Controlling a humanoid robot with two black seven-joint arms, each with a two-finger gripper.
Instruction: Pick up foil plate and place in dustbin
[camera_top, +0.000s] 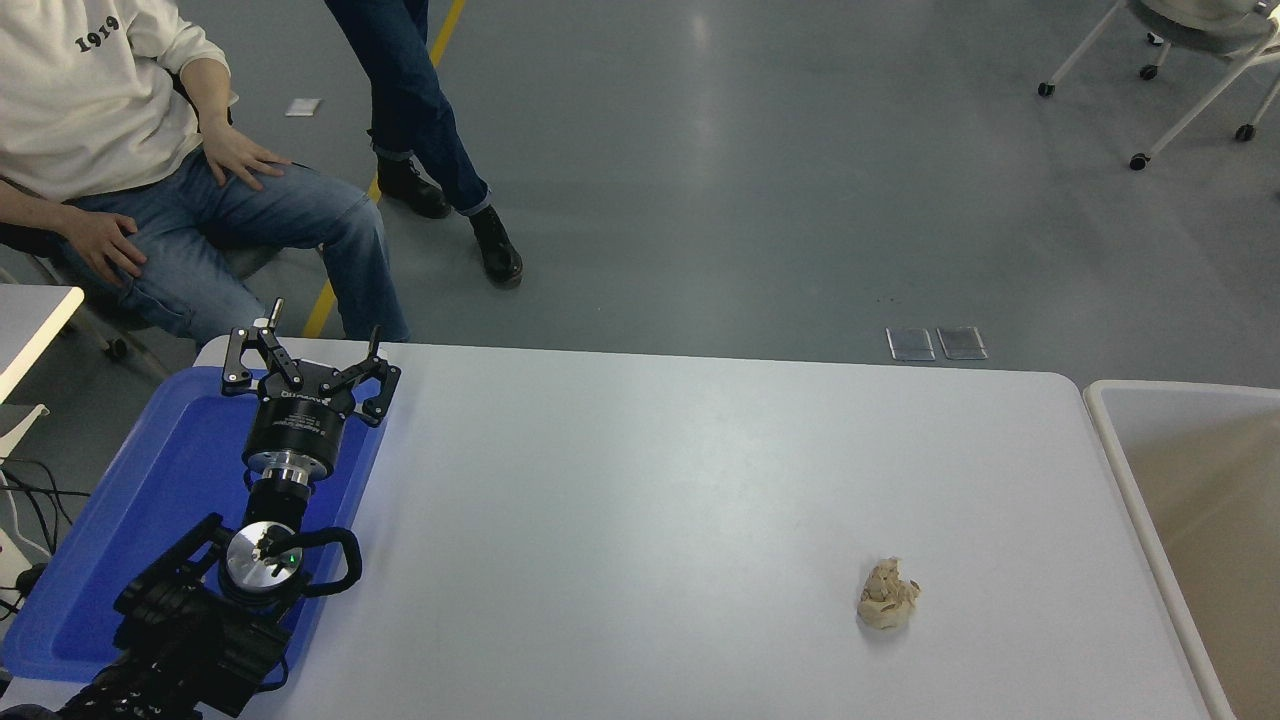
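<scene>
The foil plate is on the table at the front right. The dustbin (1110, 440), with an off-white rim and tan inside, stands at the table's right edge and is partly cut off by the picture. My left gripper (322, 334) is parked at the lower left over a blue tray, open and empty. My right arm and its gripper are not in view.
A flat blue tray (150, 490) lies under the left arm. The foil plate, a small beige wadded lump (887, 594), sits on the white table (700, 480) at the front right. One person sits at the far left (150, 190); another (430, 110) walks behind the table.
</scene>
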